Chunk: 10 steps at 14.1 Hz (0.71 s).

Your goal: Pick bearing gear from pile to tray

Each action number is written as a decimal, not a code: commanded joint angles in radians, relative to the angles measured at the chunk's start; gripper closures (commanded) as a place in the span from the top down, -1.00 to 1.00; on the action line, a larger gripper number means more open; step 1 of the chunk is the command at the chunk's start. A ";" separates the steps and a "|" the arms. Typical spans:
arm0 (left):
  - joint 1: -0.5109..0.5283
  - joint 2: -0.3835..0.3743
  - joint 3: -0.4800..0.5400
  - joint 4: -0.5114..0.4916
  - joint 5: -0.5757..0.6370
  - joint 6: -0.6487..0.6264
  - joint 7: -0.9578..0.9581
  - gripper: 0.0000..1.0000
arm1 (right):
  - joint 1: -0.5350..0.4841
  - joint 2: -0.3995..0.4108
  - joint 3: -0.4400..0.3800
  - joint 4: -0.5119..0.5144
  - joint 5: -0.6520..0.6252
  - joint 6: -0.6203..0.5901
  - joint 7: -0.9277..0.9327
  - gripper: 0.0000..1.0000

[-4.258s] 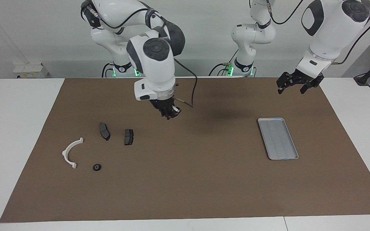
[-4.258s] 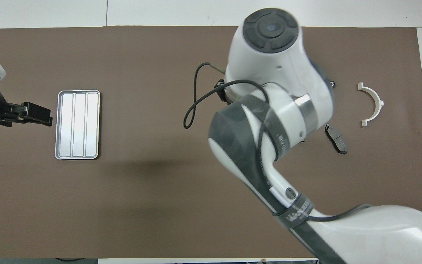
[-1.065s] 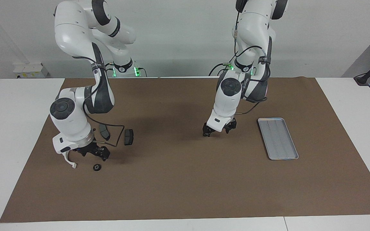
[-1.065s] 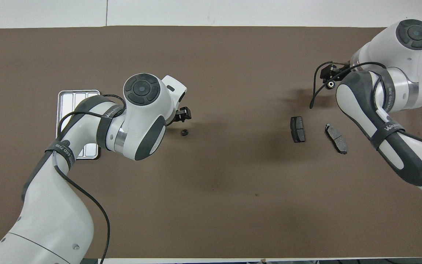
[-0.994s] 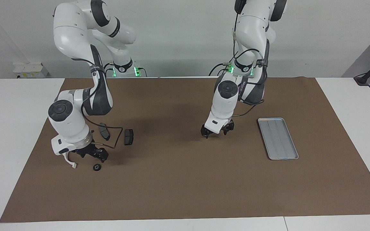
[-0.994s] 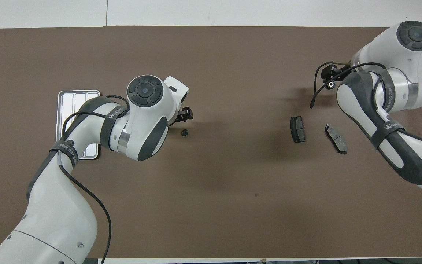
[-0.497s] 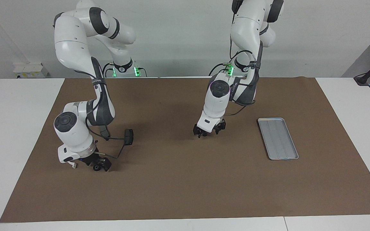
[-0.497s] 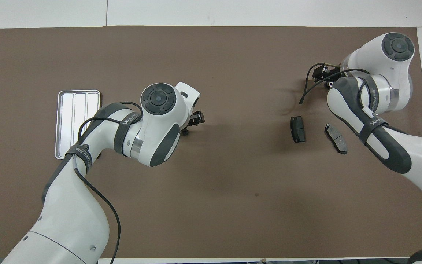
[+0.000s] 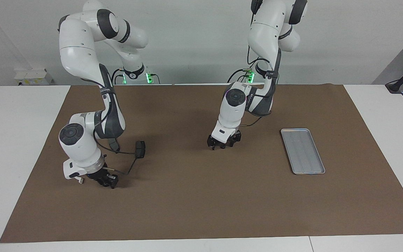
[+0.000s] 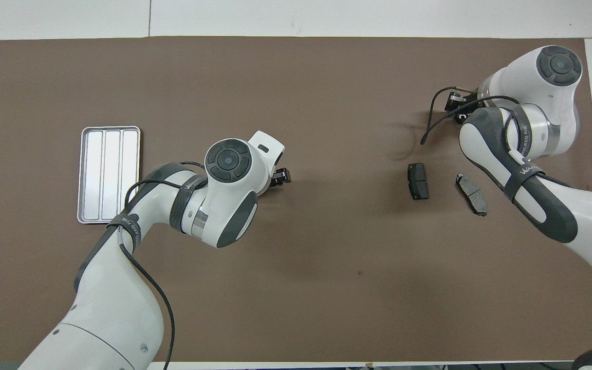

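1. My right gripper point(image 9: 106, 181): lower left of the facing view, down at the brown mat point(image 9: 201, 203), toward my right arm's end. In the overhead view it sits at the upper right point(image 10: 454, 104), partly under my own wrist. Its fingers are apart; I cannot tell whether they grip anything.

2. Bearing gear: the small black round piece. My right gripper stands right where it would lie and covers it, so I cannot make it out apart from the fingers. It is not on the tray.

3. My left gripper point(image 9: 221, 145): middle of the facing view, tips down close to the mat, fingers spread apart. I cannot see anything between them.

4. Tray point(image 9: 303, 151): silver-grey, ribbed, flat on the mat at the right of the facing view and the left of the overhead view point(image 10: 110, 174), toward my left arm's end. Nothing lies in it.

5. Brake pads, two, dark grey: one point(image 10: 418, 181) lies clear on the mat at the overhead view's right, and the other point(image 10: 471, 193) lies beside it, just next to my right forearm.

6. White bracket point(image 9: 81, 180): only one end shows, beside my right wrist at the facing view's lower left.
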 commanded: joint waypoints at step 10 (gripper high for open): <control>0.177 -0.109 0.034 0.257 0.003 -0.432 0.226 -1.00 | 0.056 -0.100 0.024 0.143 0.002 -0.432 0.007 -1.00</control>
